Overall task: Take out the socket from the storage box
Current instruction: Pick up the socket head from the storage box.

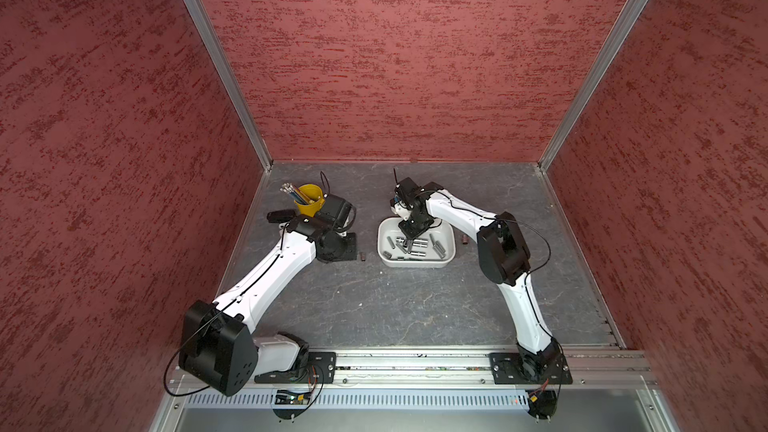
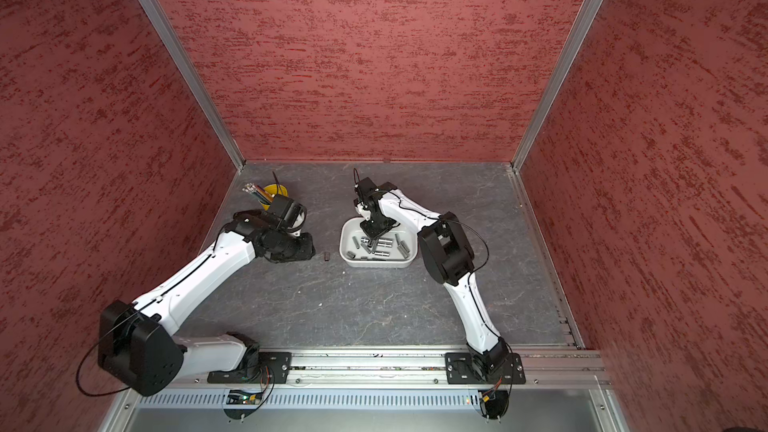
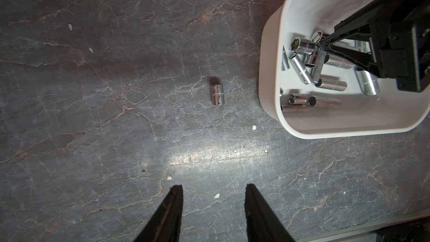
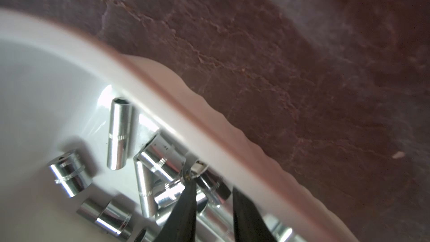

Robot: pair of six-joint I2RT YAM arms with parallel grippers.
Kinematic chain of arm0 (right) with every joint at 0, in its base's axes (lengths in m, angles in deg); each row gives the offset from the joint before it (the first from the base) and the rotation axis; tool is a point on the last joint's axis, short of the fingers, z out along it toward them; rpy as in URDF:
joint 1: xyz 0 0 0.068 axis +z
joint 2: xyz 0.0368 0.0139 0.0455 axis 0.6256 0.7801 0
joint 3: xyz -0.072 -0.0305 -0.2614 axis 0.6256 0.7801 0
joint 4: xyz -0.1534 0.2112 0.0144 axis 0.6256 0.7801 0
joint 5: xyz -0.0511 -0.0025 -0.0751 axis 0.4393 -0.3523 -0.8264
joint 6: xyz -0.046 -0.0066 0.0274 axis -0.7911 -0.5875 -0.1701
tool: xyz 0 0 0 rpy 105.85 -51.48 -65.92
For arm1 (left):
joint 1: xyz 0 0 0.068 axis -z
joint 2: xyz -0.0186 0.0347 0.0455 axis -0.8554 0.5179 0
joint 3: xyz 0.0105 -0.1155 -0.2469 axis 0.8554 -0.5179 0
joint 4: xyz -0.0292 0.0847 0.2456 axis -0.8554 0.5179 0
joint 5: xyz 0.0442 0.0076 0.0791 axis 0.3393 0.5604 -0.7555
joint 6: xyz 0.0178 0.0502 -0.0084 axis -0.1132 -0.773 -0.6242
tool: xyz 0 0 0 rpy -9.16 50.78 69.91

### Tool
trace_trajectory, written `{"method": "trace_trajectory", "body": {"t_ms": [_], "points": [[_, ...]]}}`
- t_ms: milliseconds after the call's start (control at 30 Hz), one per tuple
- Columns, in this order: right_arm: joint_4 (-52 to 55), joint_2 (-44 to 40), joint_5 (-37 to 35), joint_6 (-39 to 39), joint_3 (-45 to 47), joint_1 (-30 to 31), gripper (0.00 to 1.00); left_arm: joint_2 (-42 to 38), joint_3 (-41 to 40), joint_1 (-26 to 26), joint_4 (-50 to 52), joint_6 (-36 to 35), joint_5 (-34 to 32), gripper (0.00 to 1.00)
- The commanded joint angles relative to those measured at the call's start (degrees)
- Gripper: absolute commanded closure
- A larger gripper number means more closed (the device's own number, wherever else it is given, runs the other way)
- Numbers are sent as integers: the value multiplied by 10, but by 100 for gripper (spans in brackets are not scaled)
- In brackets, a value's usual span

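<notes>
The white storage box (image 1: 415,263) sits mid-table in both top views, with several chrome sockets (image 1: 419,245) lying loose in it. My right gripper (image 1: 409,234) reaches down into the box. In the right wrist view its jaws stand narrow on either side of one socket (image 4: 215,190) close to the box wall (image 4: 162,103). My left gripper (image 3: 214,186) hangs open over bare table to the left of the box, with nothing between its fingers. One short socket (image 3: 217,94) lies on the table between that gripper and the box.
A yellow pencil cup (image 1: 309,199) with pencils stands at the back left, just behind the left wrist. Another small socket (image 1: 464,239) lies on the table right of the box, near the right arm's elbow. Red walls enclose three sides.
</notes>
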Motion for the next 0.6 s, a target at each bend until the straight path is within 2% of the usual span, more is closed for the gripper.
{"method": "trace_trajectory", "body": {"t_ms": [0,200,333,567], "points": [[5,14,-13,-8,-19,2,70,-12,-7,-6,-5,-10,-5,54],[4,32,-10,-5,-21,2,72,-14,-11,-6,-7,-9,-4,54],[7,39,-11,-3,-26,3,79,-14,-11,-7,-8,-9,-5,54],[-27,-10,3,28,-1,2,87,-17,-13,-7,-11,-5,-4,54]]}}
